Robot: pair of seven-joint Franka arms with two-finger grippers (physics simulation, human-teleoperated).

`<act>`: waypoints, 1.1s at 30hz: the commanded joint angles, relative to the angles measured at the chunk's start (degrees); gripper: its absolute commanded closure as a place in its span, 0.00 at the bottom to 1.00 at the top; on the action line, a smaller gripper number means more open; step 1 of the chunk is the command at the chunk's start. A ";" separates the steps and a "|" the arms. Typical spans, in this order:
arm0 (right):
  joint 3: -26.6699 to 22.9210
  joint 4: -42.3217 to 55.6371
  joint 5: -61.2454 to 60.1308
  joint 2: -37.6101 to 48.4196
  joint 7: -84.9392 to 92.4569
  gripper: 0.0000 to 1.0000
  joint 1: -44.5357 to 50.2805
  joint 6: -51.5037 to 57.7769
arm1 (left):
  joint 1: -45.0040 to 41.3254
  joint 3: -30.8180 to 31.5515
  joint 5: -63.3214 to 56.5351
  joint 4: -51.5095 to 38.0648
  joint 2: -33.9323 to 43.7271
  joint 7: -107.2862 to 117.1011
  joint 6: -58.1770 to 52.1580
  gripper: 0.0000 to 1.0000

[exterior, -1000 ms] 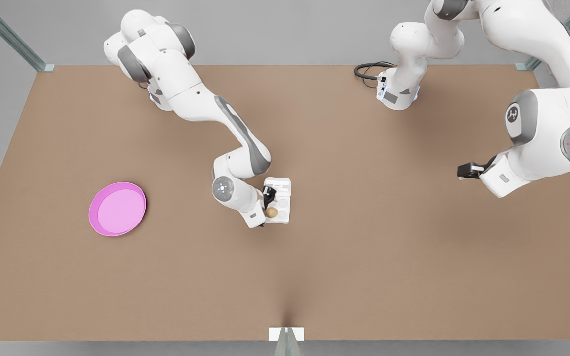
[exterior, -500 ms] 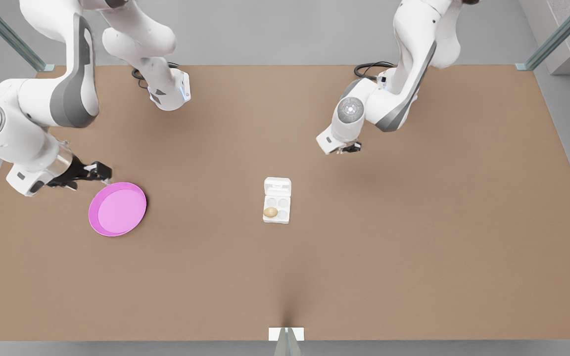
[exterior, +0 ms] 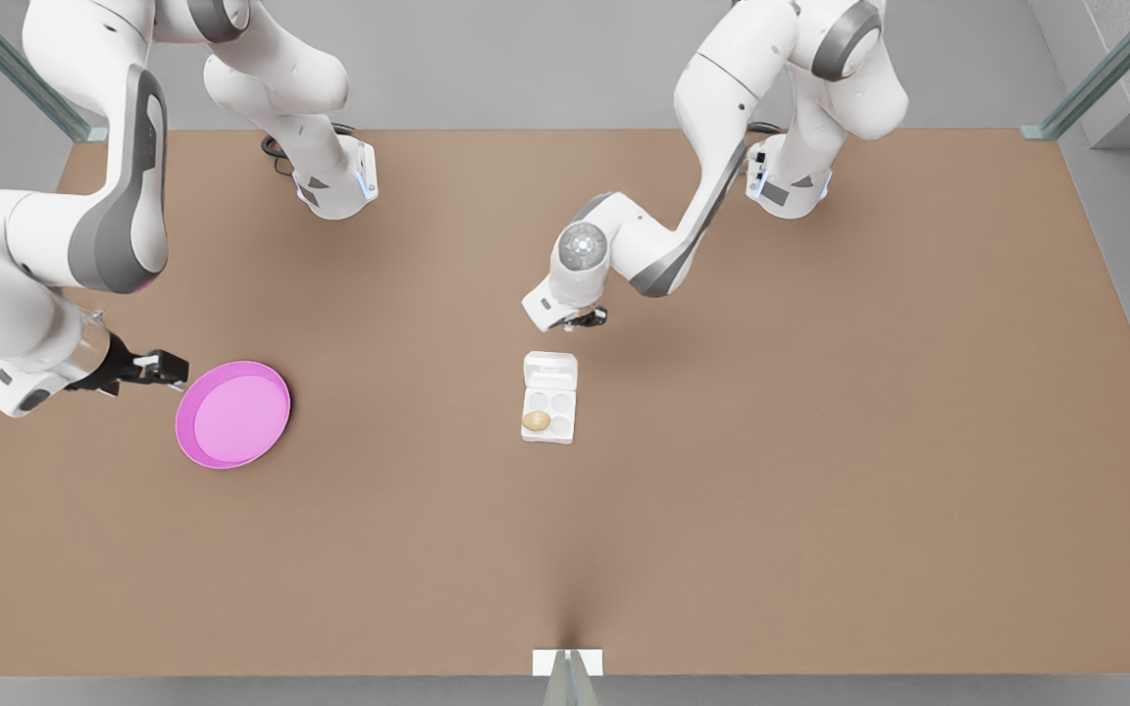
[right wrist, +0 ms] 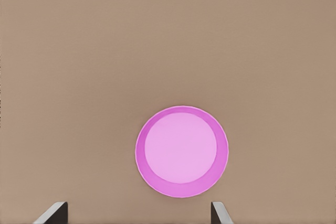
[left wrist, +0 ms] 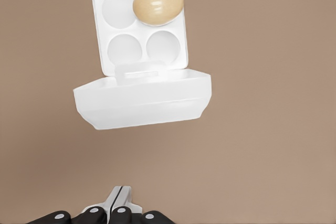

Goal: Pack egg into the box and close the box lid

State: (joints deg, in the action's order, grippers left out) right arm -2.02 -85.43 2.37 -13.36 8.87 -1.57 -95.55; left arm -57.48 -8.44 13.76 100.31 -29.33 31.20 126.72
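The egg (exterior: 537, 421) sits in a near cup of the box (exterior: 549, 420), no longer attended by my right gripper (exterior: 155, 368), which has withdrawn to wait beside the pink plate (exterior: 194, 431), fingers spread and empty. My left gripper (exterior: 588, 318) has advanced to just behind the box lid (exterior: 550, 372), fingers together, holding nothing. Packing appears done; closing remains.

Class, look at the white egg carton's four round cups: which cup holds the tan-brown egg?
In the front view, the small white egg carton's near cup on that view's left holds the smooth tan-brown egg; the other three cups are empty.
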 commanded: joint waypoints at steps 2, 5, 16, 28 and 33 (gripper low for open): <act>0.00 0.00 0.00 -0.08 0.10 0.00 -0.01 -0.07 | 0.00 0.00 0.83 -1.43 -1.26 0.00 0.02 0.79; 0.00 0.09 0.00 -0.52 0.01 0.00 -0.01 -0.33 | 0.00 0.00 0.83 -5.65 -3.81 0.26 -0.42 0.79; 0.00 0.18 0.00 -1.14 0.10 0.00 0.08 -0.51 | 1.23 0.26 0.65 -16.11 -11.19 0.00 -0.51 0.79; -0.09 3.43 -0.44 -1.32 -0.08 0.00 -1.15 0.02 | 3.08 -0.44 -0.23 -32.90 -18.05 0.26 -11.31 0.79; -0.09 4.31 -1.06 -1.23 -0.08 0.00 -2.38 0.11 | 18.10 -16.96 0.65 -40.28 -5.22 -25.21 -47.35 0.00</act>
State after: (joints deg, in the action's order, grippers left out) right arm -2.11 -81.12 1.32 -14.59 8.74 -3.96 -95.45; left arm -36.71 -27.00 16.09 60.03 -34.06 3.48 78.73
